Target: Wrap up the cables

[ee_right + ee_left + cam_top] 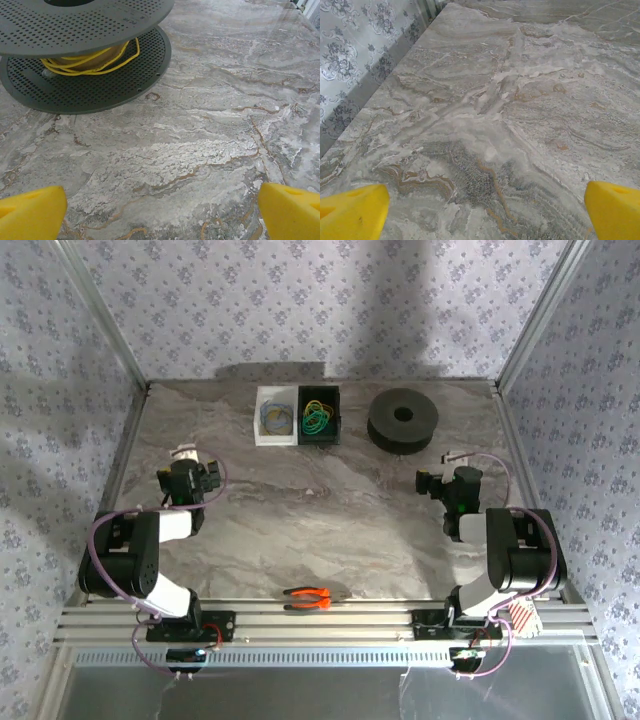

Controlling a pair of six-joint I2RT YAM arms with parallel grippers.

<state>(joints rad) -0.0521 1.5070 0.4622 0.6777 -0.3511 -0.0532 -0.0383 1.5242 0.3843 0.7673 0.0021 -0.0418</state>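
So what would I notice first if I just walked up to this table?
Probably the bright green and yellow cables, coiled in a black box at the back of the table. Right of it sits a big dark spool with yellow cable wound round its middle. Orange pliers lie at the near edge, in the middle.

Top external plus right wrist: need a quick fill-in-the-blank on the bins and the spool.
1. The bin holding the green and yellow cables is ____ in colour.
2. The cable wound on the spool is ____.
3. The white bin stands directly to the ____ of the other bin.
Missing: black; yellow; left.
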